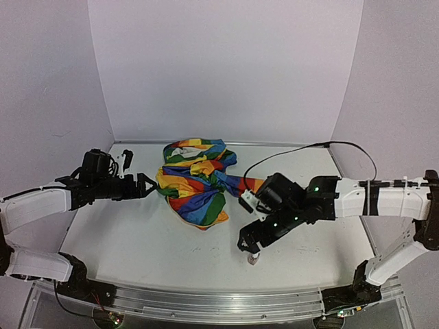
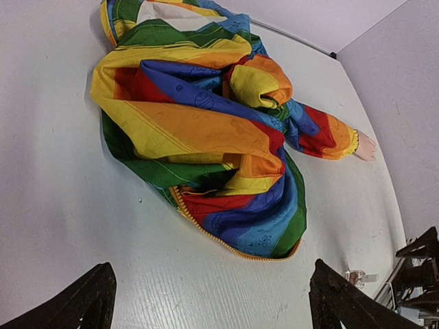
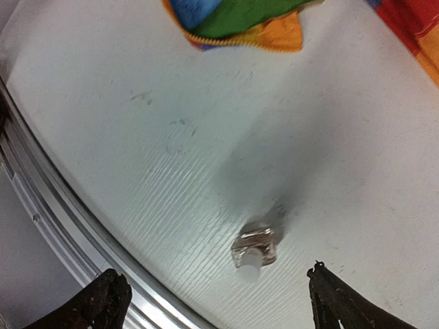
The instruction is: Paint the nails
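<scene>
A crumpled rainbow-striped garment (image 1: 195,181) lies mid-table; it also fills the left wrist view (image 2: 206,116). Its sleeve ends in a small pale peach mannequin hand (image 2: 365,146); the nails are too small to make out. In the top view my right arm hides that hand. A small whitish bottle (image 3: 254,248) lies on the table near the front edge, also in the top view (image 1: 254,259). My right gripper (image 1: 251,245) hovers just above it, open and empty (image 3: 219,308). My left gripper (image 1: 149,186) is open and empty at the garment's left edge (image 2: 212,312).
A black cable (image 1: 309,147) arcs over the right side. A metal rail (image 1: 206,301) runs along the table's front edge. White walls close in the back and both sides.
</scene>
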